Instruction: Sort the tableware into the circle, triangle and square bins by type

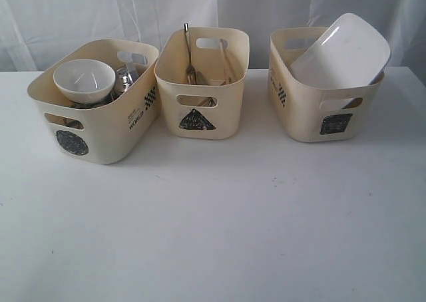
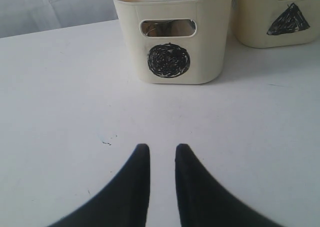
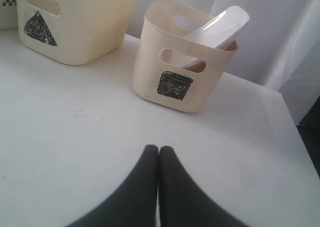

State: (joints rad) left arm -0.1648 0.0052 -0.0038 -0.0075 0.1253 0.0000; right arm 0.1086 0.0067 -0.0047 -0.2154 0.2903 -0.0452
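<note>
Three cream bins stand in a row at the back of the white table. The circle bin (image 1: 93,126) on the left holds the white bowl (image 1: 84,80) and a steel mug (image 1: 124,80). The triangle bin (image 1: 200,89) in the middle holds upright steel cutlery (image 1: 188,52) and wooden chopsticks (image 1: 226,66). The large white plate (image 1: 339,51) leans in the square bin (image 1: 319,106) on the right. Neither arm shows in the exterior view. My left gripper (image 2: 162,149) is open over bare table, well short of the circle bin (image 2: 172,42). My right gripper (image 3: 158,149) is shut and empty, short of the square bin (image 3: 182,69).
A white curtain (image 1: 100,16) hangs behind the table. The table's right edge (image 3: 295,137) runs close past the square bin in the right wrist view. A wide stretch of bare white tabletop (image 1: 213,222) lies in front of the bins.
</note>
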